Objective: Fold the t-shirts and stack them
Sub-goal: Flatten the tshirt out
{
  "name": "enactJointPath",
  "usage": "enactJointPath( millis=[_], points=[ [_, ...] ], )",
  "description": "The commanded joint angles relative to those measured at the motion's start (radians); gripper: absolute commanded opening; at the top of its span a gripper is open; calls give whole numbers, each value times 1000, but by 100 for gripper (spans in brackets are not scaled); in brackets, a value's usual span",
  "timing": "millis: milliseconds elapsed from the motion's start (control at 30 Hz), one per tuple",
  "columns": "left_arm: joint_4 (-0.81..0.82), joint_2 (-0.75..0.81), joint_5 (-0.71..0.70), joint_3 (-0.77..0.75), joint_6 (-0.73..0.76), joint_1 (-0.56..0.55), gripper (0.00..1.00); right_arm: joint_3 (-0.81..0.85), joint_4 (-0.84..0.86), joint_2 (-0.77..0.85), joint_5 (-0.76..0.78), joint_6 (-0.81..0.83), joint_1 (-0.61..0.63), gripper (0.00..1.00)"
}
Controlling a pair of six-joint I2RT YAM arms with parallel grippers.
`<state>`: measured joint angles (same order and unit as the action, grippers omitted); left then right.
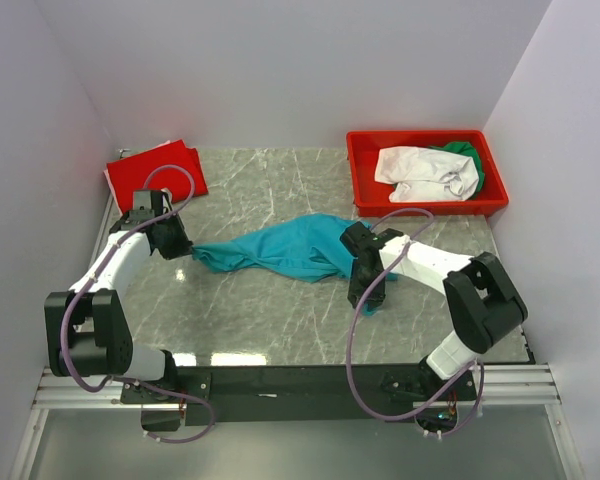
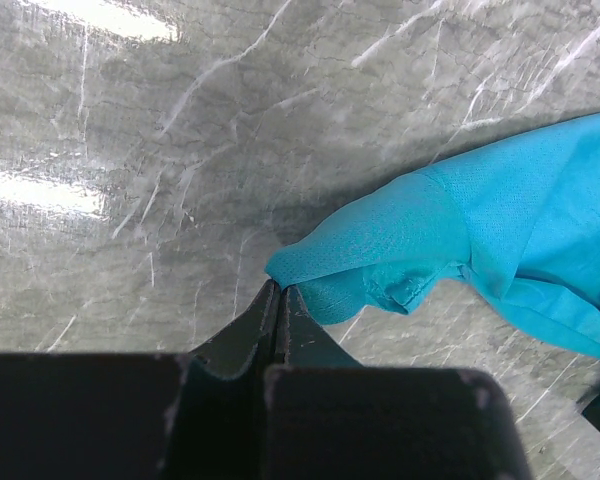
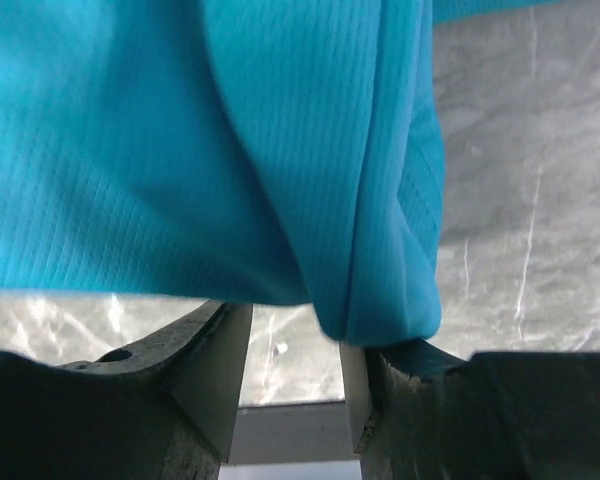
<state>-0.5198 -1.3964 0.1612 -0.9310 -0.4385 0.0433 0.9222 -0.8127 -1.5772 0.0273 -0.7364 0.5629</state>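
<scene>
From overhead I see the teal shirt lying bunched in a long strip across the middle of the marble table, stretched between my two arms. My left gripper is at the strip's left end. In its wrist view the two fingers are pressed together with no gap, nipping the very edge of a teal fold at their tips. My right gripper is at the strip's right end, with a bit of teal showing just below it. In its wrist view the pads stand apart, with table showing between them. Teal cloth hangs across just beyond the tips, one fold touching the right-hand pad, and nothing is clamped. A red shirt lies folded flat at the far left corner. At the far right a red bin holds a crumpled white shirt, with a green shirt showing behind it.
</scene>
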Motion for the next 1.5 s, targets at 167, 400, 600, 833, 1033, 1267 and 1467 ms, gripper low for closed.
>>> enactJointPath(
  millis=[167, 400, 600, 833, 1033, 1267, 1467],
  points=[
    [10, 23, 6, -17, 14, 13, 0, -36, 50, -46, 57, -41, -15, 47],
    [15, 17, 17, -19, 7, 18, 0, -37, 6, 23, 105, -57, -18, 47],
    [23, 11, 34, -9, 6, 20, 0, -68, -20, 91, 126, -73, -20, 47],
    [27, 10, 44, -3, 9, 20, 0, -111, 6, 100, 118, -81, -21, 47],
    [24, 16, 41, -3, 12, 20, 0, -146, 59, 60, 117, -74, -40, 45],
    [26, 19, 43, -5, 6, 21, 0, -145, 99, 43, 122, -44, -63, 37],
    [30, 17, 51, -3, 0, 21, 0, -126, 118, 28, 129, -15, -100, 33]
  ],
)
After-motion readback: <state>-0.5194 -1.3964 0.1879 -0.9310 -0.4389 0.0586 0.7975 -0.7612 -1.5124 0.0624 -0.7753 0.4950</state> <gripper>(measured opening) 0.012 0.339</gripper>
